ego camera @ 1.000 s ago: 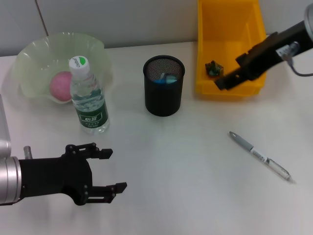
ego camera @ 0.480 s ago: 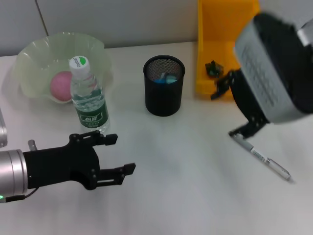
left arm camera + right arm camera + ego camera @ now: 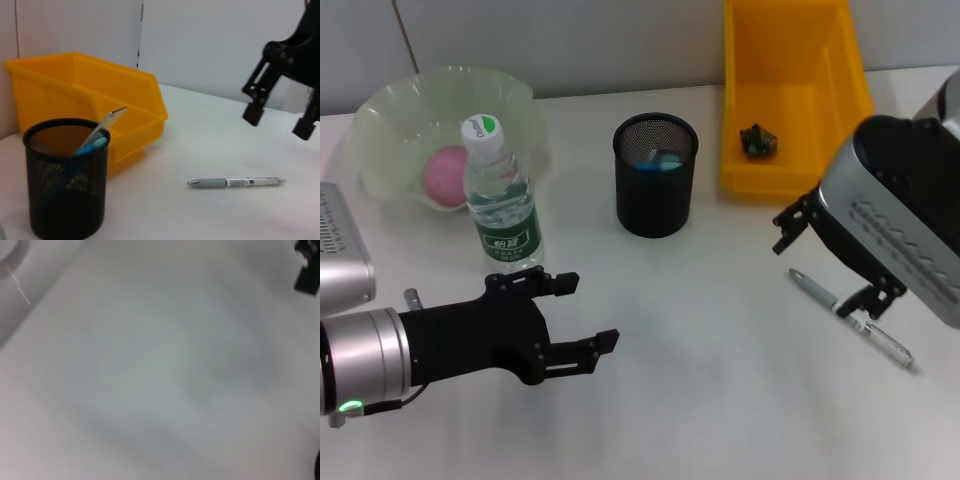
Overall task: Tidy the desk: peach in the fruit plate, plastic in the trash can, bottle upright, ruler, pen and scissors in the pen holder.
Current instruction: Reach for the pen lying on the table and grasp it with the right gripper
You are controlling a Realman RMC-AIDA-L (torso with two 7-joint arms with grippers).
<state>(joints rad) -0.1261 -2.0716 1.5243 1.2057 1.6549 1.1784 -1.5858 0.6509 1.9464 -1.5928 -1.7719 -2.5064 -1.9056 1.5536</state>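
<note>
— Pen [image 3: 851,319] position first: where does it lie?

— On the white desk [image 3: 700,400], right side, well to the right of and nearer than the black mesh pen holder [image 3: 655,175]. It lies flat and slanted, its grey grip end pointing far-left. The left wrist view shows it alone on the bare surface.

— And the right gripper [image 3: 828,258]?

— It hangs directly over the pen's grip end, fingers spread wide, one to the far-left of the pen and one over its middle. From the left wrist view both fingertips are clear of the desk, nothing between them.

— The left gripper [image 3: 582,315]?

— Low over the near-left part of the desk, jaws parted wide and empty, just nearer than the water bottle [image 3: 503,197].

— How do the rest stand?

— The bottle is upright, white cap on, beside the pale green fruit plate [image 3: 390,110] at far left, where the pink peach [image 3: 446,175] sits. The pen holder carries a blue-handled item and a flat silvery strip leaning on its rim. The yellow bin [image 3: 790,80] at far right has a small dark crumpled scrap [image 3: 757,139] on its floor.
</note>
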